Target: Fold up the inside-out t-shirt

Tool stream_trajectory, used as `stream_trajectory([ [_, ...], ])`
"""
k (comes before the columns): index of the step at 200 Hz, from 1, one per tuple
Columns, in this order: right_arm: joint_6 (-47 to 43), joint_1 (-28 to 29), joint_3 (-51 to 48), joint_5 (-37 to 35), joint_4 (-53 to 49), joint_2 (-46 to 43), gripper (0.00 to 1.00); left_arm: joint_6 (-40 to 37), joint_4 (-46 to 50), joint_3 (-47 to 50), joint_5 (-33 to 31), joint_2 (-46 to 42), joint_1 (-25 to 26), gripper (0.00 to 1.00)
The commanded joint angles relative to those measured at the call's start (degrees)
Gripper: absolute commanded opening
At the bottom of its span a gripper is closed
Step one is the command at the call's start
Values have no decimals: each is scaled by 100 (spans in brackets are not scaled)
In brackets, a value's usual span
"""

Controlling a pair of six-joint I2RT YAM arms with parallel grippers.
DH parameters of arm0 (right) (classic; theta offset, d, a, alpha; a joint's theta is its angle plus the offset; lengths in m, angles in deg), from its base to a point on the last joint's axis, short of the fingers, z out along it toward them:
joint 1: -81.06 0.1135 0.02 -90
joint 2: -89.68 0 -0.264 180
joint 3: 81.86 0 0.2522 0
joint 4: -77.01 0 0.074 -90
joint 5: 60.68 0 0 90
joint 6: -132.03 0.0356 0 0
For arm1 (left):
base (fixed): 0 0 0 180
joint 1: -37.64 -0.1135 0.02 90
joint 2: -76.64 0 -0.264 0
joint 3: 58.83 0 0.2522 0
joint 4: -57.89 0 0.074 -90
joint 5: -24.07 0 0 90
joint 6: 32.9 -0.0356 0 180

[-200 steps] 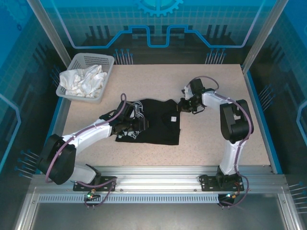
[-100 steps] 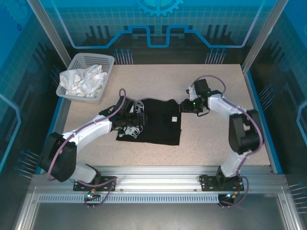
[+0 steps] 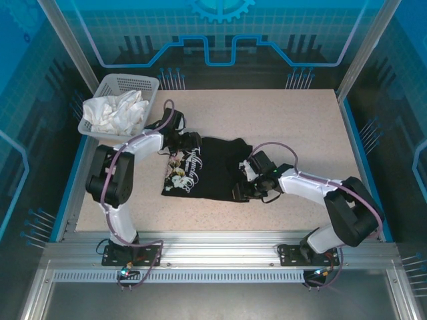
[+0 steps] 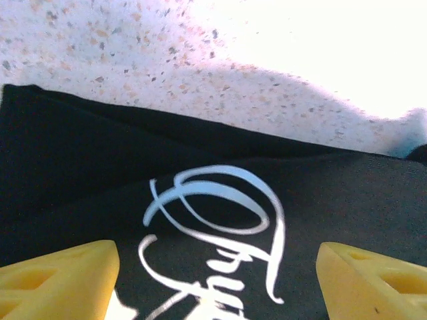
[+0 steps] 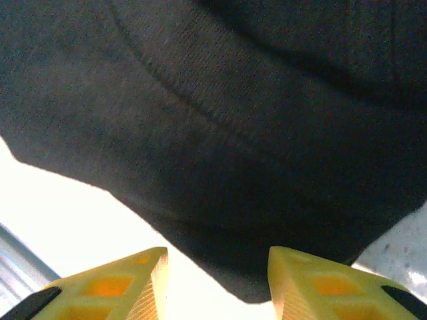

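**Take both corners cleanly before lifting**

The inside-out t-shirt point(image 3: 215, 170) lies flat on the table point(image 3: 303, 120), around its middle and a little toward the left and near edges. A pale print faces up on its left part and the right part is plain black.

The left gripper point(image 3: 192, 141) sits at the shirt's far-left corner. In the left wrist view its fingers point(image 4: 63, 270) stand wide apart over the printed fabric and grip nothing. The right gripper point(image 3: 241, 191) is at the shirt's near-right corner. Its jaws are partly open, and the dark hem lies just beyond the tips with no cloth pinched.

This looks like the reach-in for the next fold. To do it well, each gripper should drop until its lower finger slides under the edge, then close on every layer there, not just the top one. The right gripper needs to move slightly further onto the hem. Both should lift together and evenly so the cloth stays taut and doesn't bunch. The basket point(image 3: 122, 83) of white cloth point(image 3: 117, 112) at the far-left corner sits near the left arm, so that elbow should stay low.
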Motion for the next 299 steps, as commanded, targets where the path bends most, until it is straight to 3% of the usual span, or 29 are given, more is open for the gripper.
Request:
stream_trajectory([
  [1, 149, -239, 276, -317, 132, 472, 44, -187, 271, 111, 398, 91, -220, 78],
  [30, -217, -763, 1020, -636, -147, 1097, 44, -214, 173, 964, 429, -411, -217, 78],
  [60, -532, -1242, 2163, -672, -227, 1863, 43, 296, -346, 2561, 454, -1596, 95, 78],
  [68, -652, -1304, 2612, -588, -249, 2190, 43, 533, -528, 2978, 457, -1960, 346, 78],
  [88, -1047, -1284, 4308, -61, -651, 3226, 43, 1228, -1124, 3708, 356, -2595, 1533, 79],
  [105, -1503, -1188, 5608, 186, -1182, 3814, 43, 1606, -1500, 3694, 517, -2697, 2384, 80],
  [120, -1824, -1161, 5990, 77, -1475, 3754, 44, 1513, -1289, 3425, 442, -2914, 2655, 80],
  [140, -2094, -1218, 5333, -234, -1328, 3056, 48, 1112, -936, 3238, -135, -3505, 2526, 82],
  [151, -2084, -1298, 4772, -221, -1108, 2650, 51, 975, -940, 3229, -204, -3725, 2164, 84],
  [173, -1867, -1221, 3741, 234, -667, 2053, 54, 1045, -1008, 3049, 498, -3419, 1040, 82],
  [183, -1705, -1133, 3403, 466, -426, 1924, 55, 988, -1045, 2863, 700, -3120, 803, 82],
  [207, -1239, -1015, 2911, 936, 27, 1970, 56, 844, -1239, 2403, 940, -2373, 700, 81],
  [242, -1147, -1134, 2782, 822, -105, 2413, 55, 691, -1197, 2231, 801, -1584, 590, 80],
  [299, -1419, -1473, 2764, 908, -347, 2323, 54, 306, -1053, 2607, 186, -1621, 287, 79],
])
